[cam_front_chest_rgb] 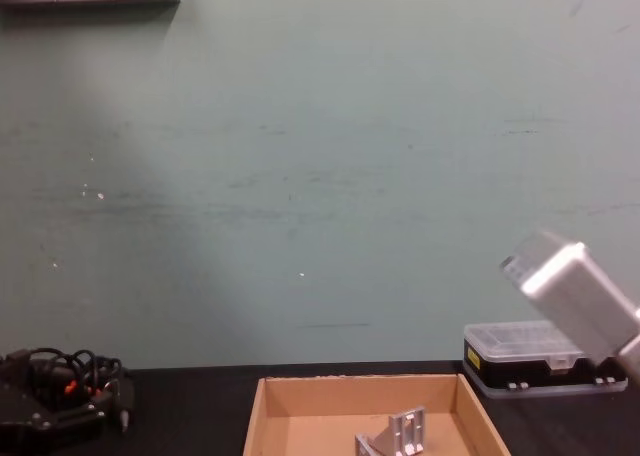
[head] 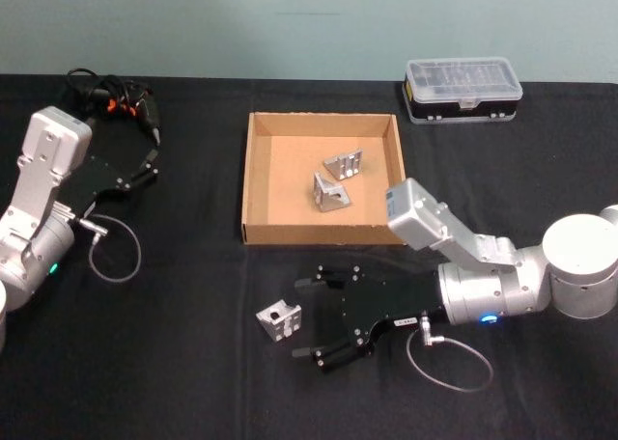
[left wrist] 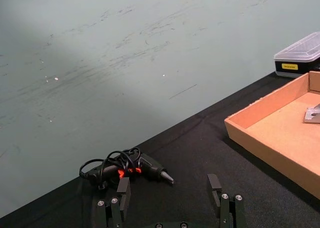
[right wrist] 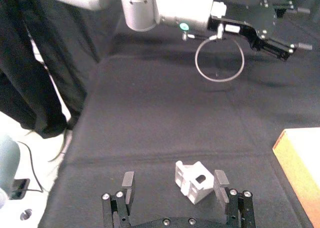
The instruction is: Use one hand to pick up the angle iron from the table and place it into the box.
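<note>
Reaching toward the robot's left, low over the black counter (head: 193, 382), the right arm is stretched out nearly level in front of the box (head: 246, 184). The right claw (head: 301, 319) is held with its fingers spread wide, and nothing is gripped. The angle iron (head: 278, 321) lies on the counter at the mouth of this claw, near the box's front wall and outside it. In the right wrist view the same angle iron (right wrist: 194, 181) is seen between the fingertips (right wrist: 221, 178), close beside one and well apart from the other; whether that finger touches it cannot be told.

The left arm is parked at the counter's left side, with the left claw (head: 148, 167) open, empty, and pointed toward a corded hand tool (head: 116, 97). This claw is also taken in, farther off, by the right wrist view (right wrist: 299, 28). The tool's coiled cable and orange marks are shown more plainly in the left wrist view (left wrist: 130, 170).

Two more angle irons (head: 331, 193) lie inside the box. In the chest view one of them is cut off by the lower edge (cam_front_chest_rgb: 400, 436), and a grey housing (cam_front_chest_rgb: 572, 288) of the right arm is seen. A black case with a clear lid (head: 463, 90) stands beyond the box's right rear corner.
</note>
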